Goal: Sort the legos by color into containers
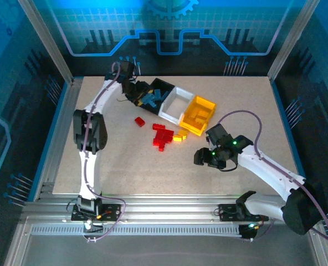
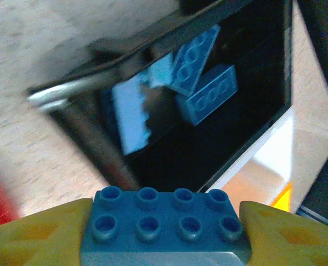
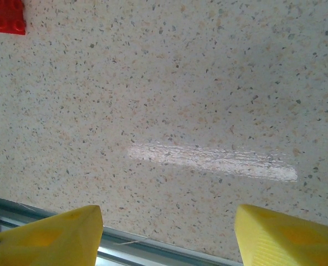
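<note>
You're pinching blue brick [image 2: 163, 217] in L gripper [image 2: 166, 230] at black bin [image 2: 252, 130]; R gripper [image 3: 167, 230] hovering over table [image 3: 208, 83], jaws spread.

My left arm [image 1: 90, 132] reaches far forward from its base, elbow bent, and the left hand [image 1: 132, 88] is clamped on a blue lego [image 2: 164, 224] held between both yellow fingers [image 2: 36, 235]. My right arm [image 1: 269, 169] stretches inward and low. The right hand [image 1: 204, 157] points downward, jaws apart with nothing between them.
</note>
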`<action>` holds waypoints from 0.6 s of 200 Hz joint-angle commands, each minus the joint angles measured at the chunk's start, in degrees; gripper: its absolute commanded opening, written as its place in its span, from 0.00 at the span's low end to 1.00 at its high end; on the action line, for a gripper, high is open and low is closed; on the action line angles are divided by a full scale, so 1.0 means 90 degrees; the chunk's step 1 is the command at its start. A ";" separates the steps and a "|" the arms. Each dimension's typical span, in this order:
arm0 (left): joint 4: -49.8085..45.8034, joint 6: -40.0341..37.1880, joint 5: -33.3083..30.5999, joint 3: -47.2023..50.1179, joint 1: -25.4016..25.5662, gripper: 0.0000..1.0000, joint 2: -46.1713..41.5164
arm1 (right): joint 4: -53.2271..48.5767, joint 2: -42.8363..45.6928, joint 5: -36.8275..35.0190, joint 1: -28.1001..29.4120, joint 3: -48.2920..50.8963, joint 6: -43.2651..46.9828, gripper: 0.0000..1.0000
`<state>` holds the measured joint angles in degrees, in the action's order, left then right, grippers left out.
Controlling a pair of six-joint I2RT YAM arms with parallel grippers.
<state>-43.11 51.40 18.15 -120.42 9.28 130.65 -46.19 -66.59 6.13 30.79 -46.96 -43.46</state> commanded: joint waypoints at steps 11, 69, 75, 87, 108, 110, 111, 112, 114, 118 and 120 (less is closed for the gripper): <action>0.0364 0.0923 0.0606 -0.1155 0.0043 0.62 0.1081 | -0.0451 0.0258 -0.0204 -0.0216 -0.0300 0.0115 0.66; 0.0800 0.0835 0.0899 -0.1325 0.0082 0.86 0.1262 | -0.0464 0.0441 -0.0044 -0.0661 -0.0327 0.0230 0.66; 0.0769 0.0720 0.0911 -0.1214 0.0075 0.88 0.1156 | -0.0395 0.0414 0.0066 -0.0743 -0.0294 0.0211 0.66; 0.0721 0.0448 0.0916 -0.0930 0.0063 0.92 0.0889 | -0.0214 0.0311 0.0286 -0.0877 -0.0239 0.0158 0.66; 0.0552 -0.0002 0.0789 -0.0265 0.0024 0.96 0.0282 | 0.0097 -0.0097 0.0511 -0.0901 -0.0342 0.0132 0.66; 0.0550 -0.0036 0.0774 -0.0214 0.0024 0.97 0.0208 | 0.0131 -0.0166 0.0523 -0.0901 -0.0347 0.0137 0.66; 0.0546 -0.0056 0.0765 -0.0155 0.0019 0.97 0.0170 | 0.0147 -0.0183 0.0541 -0.0896 -0.0441 0.0134 0.66; 0.0544 -0.0076 0.0761 -0.0111 0.0016 0.97 0.0136 | 0.0159 -0.0225 0.0550 -0.0894 -0.0502 0.0138 0.66; 0.0538 -0.0115 0.0733 -0.0017 0.0015 0.97 0.0062 | 0.0188 -0.0291 0.0569 -0.0889 -0.0565 0.0141 0.65; 0.0536 -0.0188 0.0701 0.0137 0.0014 0.97 -0.0084 | 0.0247 -0.0420 0.0587 -0.0866 -0.0650 0.0155 0.65; 0.0524 -0.0219 0.0679 0.0238 0.0014 0.97 -0.0157 | 0.0269 -0.0467 0.0588 -0.0856 -0.0695 0.0165 0.65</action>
<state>-36.01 55.44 24.45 -124.49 9.63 138.67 -47.51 -65.82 7.90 23.18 -49.01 -42.22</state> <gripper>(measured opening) 0.964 0.658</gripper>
